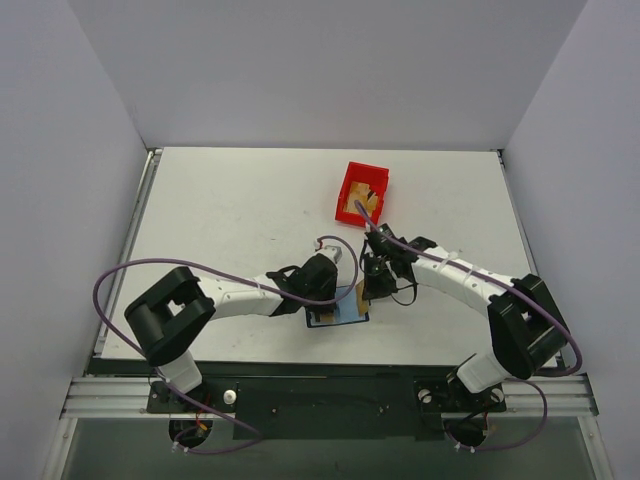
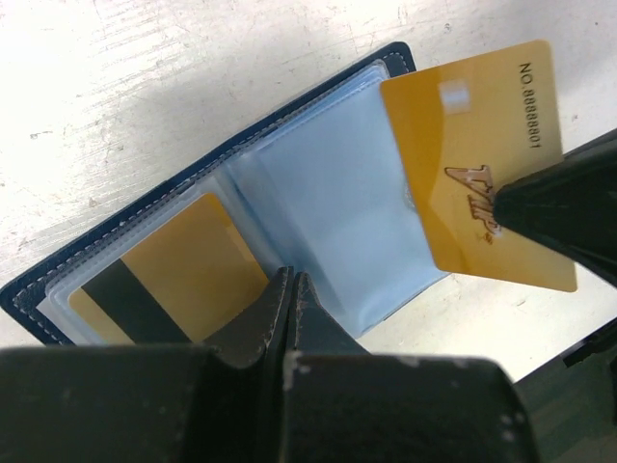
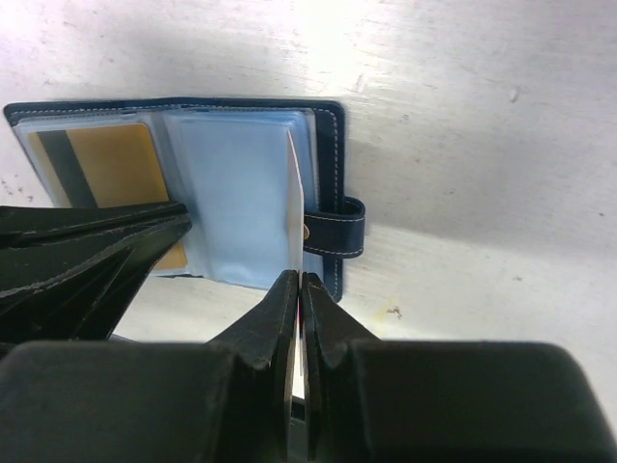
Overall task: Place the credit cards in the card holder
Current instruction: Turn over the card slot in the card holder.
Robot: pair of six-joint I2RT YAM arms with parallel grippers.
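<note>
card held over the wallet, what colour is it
Gold card with dark lettering, best seen in the left wrist view.

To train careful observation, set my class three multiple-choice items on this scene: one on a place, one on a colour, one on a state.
1. Where is the striped card? A in a card holder sleeve; B under the card holder; C in mid-air.
2. What colour are the sleeves? A red; B green; C light blue.
3. The right gripper is: A open; B shut on the VIP card; C out of view.
A, its stripe shows through the plastic; C, both wrist views show pale blue; B, it pinches that card edge-on.
</note>
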